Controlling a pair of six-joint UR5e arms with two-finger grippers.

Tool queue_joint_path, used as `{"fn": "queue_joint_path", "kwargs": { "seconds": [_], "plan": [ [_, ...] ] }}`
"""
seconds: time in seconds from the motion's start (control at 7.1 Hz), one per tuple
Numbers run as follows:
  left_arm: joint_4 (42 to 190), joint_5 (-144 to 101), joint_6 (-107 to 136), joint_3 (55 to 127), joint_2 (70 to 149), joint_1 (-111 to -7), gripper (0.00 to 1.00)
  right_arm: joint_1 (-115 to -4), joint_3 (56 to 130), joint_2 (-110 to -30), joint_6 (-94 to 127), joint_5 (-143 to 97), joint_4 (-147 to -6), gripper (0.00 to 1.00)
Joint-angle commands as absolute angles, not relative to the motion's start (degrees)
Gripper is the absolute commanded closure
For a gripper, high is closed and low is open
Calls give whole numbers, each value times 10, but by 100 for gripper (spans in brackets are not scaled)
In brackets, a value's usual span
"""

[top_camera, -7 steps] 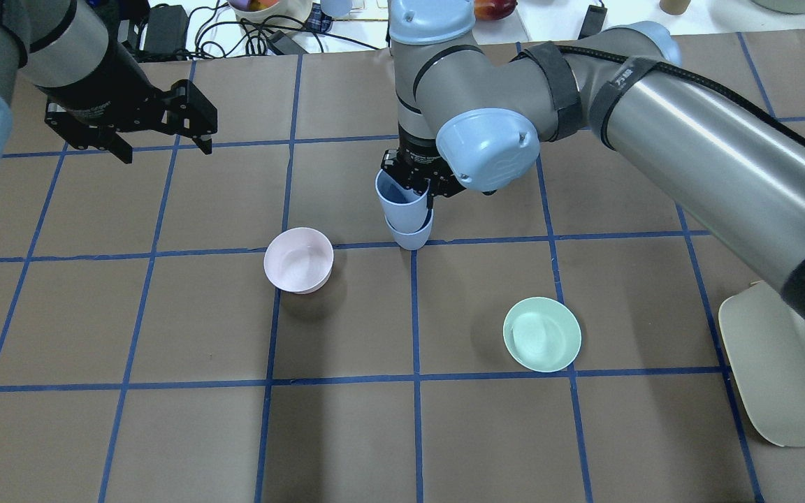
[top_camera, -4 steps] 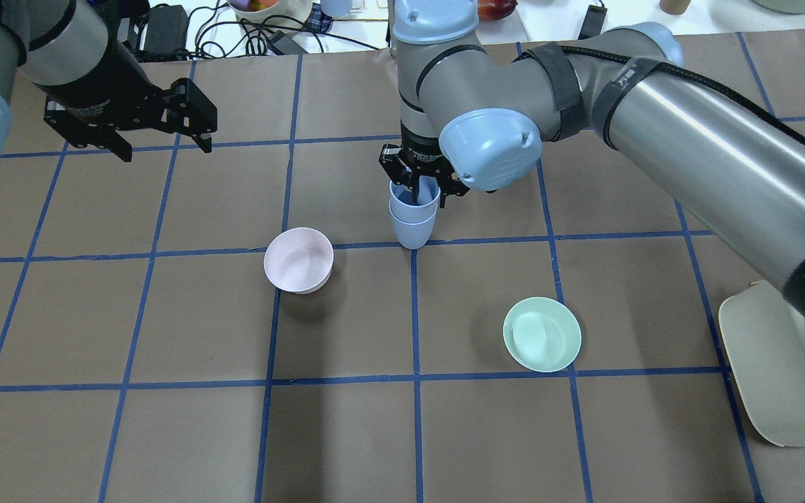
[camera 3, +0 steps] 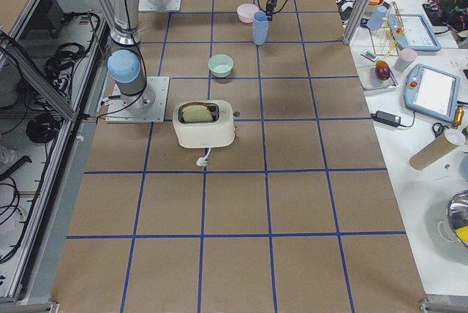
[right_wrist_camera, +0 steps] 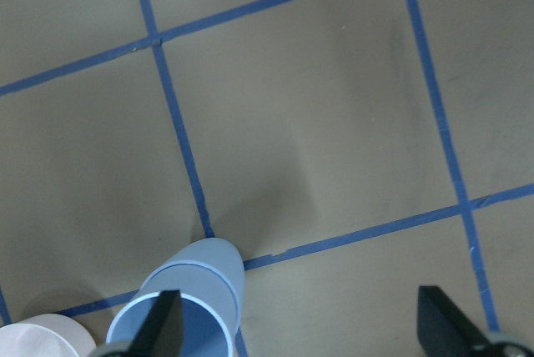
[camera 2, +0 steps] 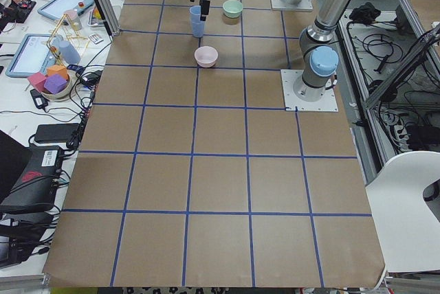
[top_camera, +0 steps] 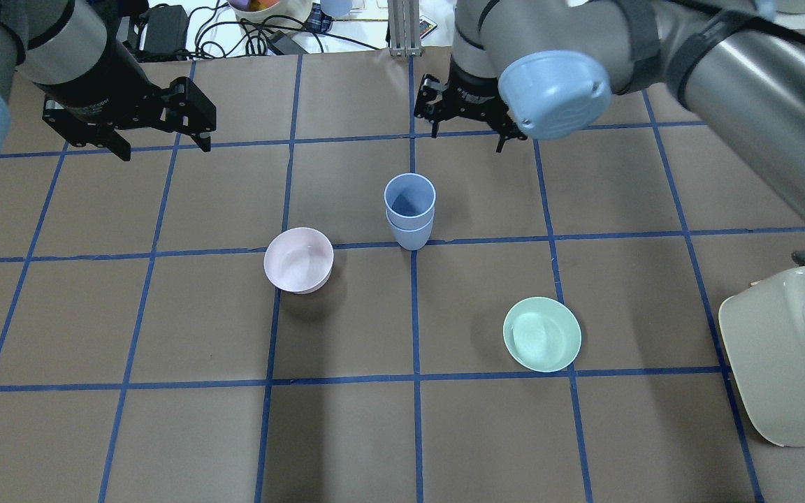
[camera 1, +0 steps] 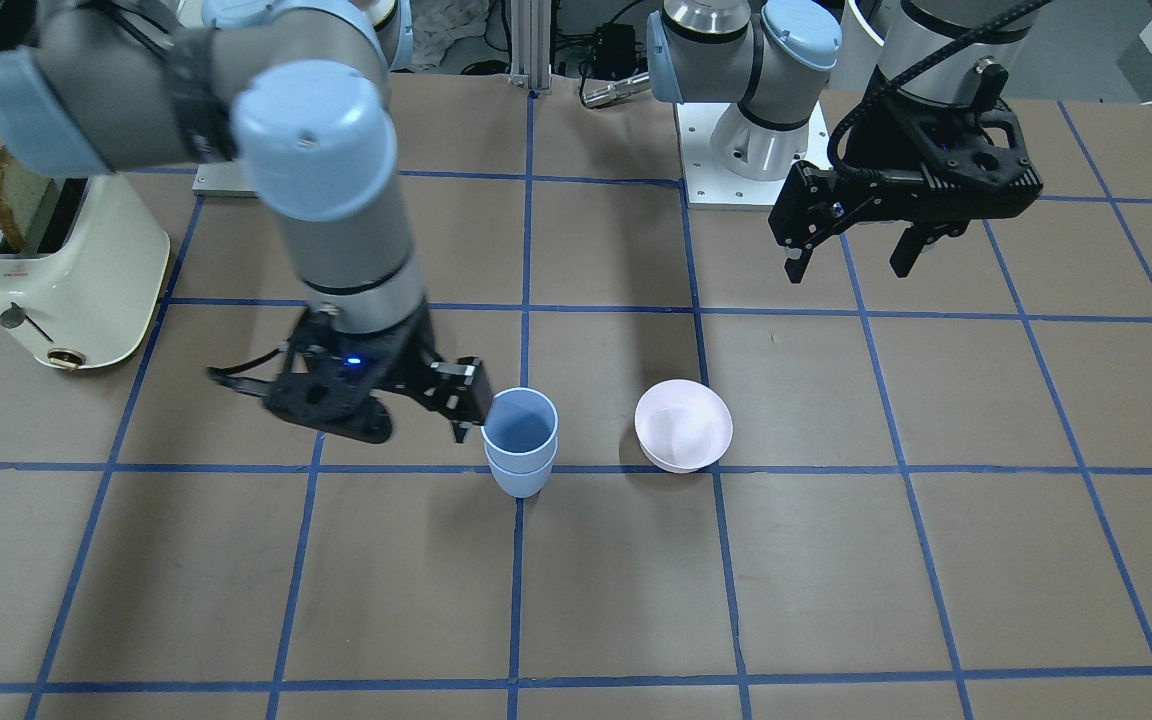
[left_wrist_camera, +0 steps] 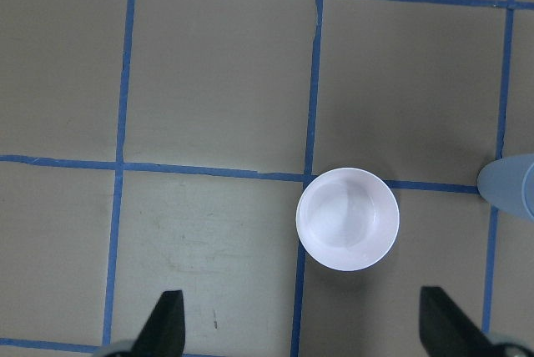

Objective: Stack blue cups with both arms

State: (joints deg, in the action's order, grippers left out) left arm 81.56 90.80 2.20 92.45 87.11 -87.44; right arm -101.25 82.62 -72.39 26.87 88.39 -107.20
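Two empty, wide-spread claws: left claw (top_camera: pixel 165 152), right claw (top_camera: pixel 467 140).

We find bare table (top_camera: pixel 346 433) around the blue cups (top_camera: pixel 409 213); pink bowl (top_camera: pixel 298 260) near, green bowl (top_camera: pixel 541 334) farther off.

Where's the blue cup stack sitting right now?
In the overhead view the blue cups stand nested at mid-table on a tape crossing, just right of the pink bowl; the right gripper hovers clear beyond them.
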Motion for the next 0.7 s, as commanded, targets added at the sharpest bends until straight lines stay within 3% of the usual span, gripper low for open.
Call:
{"fn": "queue_joint_path", "kwargs": {
  "seconds": [0.0, 0.56],
  "plan": [
    [816, 902, 22, 923, 871, -874, 0, -954, 818, -768, 149, 883, -1010, 0],
    [826, 907, 22, 918, 885, -882, 0, -881, 823, -837, 18, 891, -875, 0]
  ]
}}
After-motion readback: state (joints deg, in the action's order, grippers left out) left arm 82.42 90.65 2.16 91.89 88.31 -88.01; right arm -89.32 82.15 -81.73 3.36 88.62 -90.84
